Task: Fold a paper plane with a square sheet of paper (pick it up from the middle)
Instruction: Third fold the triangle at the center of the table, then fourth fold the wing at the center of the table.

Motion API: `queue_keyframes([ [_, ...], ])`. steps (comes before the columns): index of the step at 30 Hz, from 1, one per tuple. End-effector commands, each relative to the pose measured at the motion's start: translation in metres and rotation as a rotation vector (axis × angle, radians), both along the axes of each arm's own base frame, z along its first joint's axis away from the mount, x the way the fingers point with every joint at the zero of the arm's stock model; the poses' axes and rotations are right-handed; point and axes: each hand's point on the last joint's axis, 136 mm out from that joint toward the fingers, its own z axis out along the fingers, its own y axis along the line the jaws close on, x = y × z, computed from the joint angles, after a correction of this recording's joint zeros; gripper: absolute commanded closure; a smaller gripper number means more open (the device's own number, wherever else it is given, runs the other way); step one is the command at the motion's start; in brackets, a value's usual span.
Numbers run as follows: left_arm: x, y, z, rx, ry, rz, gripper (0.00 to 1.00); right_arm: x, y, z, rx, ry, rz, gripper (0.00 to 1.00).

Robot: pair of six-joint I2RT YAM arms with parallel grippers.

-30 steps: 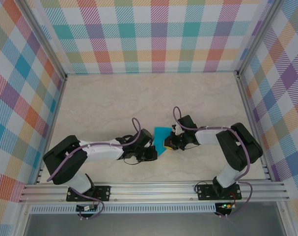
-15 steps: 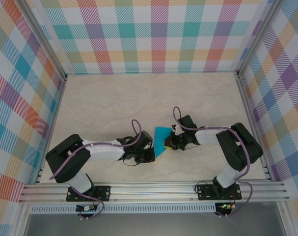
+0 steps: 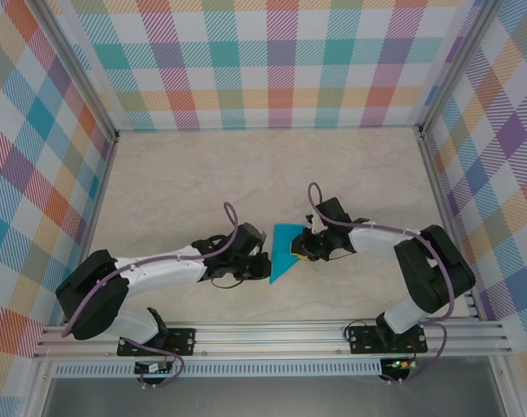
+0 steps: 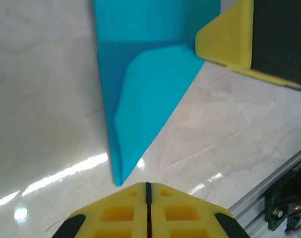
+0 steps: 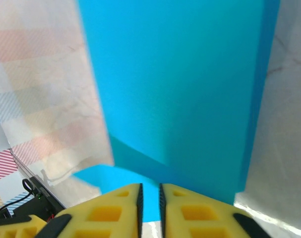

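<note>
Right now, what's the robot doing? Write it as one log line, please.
object: folded teal-blue paper sheet on marble table | left fingers: shut, beside its pointed tip | right fingers: slightly open over sheet

Teal-blue paper (image 3: 283,252), yellow fingers (image 4: 130,196), cream marbled table (image 3: 176,182), pastel plaid walls (image 3: 280,61).

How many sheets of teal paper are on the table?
1. The folded teal sheet lies on the table, between the left gripper and the right gripper.
</note>
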Motion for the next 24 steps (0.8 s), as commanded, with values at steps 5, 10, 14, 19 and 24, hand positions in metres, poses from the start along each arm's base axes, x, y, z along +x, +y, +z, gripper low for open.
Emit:
queue_keyframes([
  [5, 0.038, -0.020, 0.006, 0.029, -0.052, -0.025, 0.93, 0.002, -0.027, 0.003, -0.069, -0.014, -0.049, 0.66],
  [10, 0.049, -0.020, -0.008, 0.100, -0.046, -0.018, 0.95, -0.002, -0.023, 0.002, -0.027, -0.004, -0.040, 0.61],
  [14, 0.052, -0.015, -0.017, 0.129, -0.034, -0.009, 0.95, -0.003, -0.017, 0.002, 0.010, 0.008, -0.013, 0.55],
  [19, 0.053, -0.012, -0.027, 0.154, -0.026, -0.003, 0.96, -0.004, 0.001, 0.011, 0.102, 0.000, 0.062, 0.54],
  [24, 0.055, -0.013, -0.036, 0.171, -0.016, -0.002, 0.96, -0.006, 0.009, 0.007, 0.104, -0.001, 0.116, 0.60],
])
